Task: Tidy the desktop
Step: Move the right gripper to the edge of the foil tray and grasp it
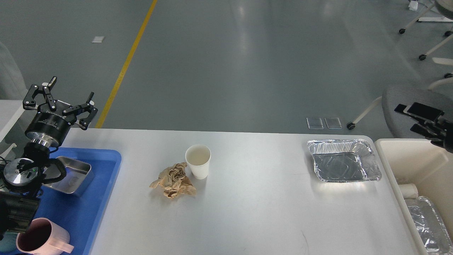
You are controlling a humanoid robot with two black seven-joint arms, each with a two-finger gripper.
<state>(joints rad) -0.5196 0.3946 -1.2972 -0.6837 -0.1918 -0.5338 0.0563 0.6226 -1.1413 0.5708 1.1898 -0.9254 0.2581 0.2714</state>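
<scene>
The white desktop [265, 212] holds a white paper cup [198, 161] standing upright, a crumpled brown paper [173, 180] touching its left side, and an empty foil tray [343, 164] at the back right. My left gripper [69, 90] is open and empty, raised above the desktop's back left corner, behind the blue tray [85, 212]. My right gripper [419, 111] shows only as dark parts at the right edge, above the cream bin [389, 156]; its fingers are open.
The blue tray holds a steel container [72, 175] and a pink mug [39, 241]. The cream bin holds a crumpled foil tray [430, 223] and a white object [408, 191]. Chair legs and castors stand on the floor at the back right.
</scene>
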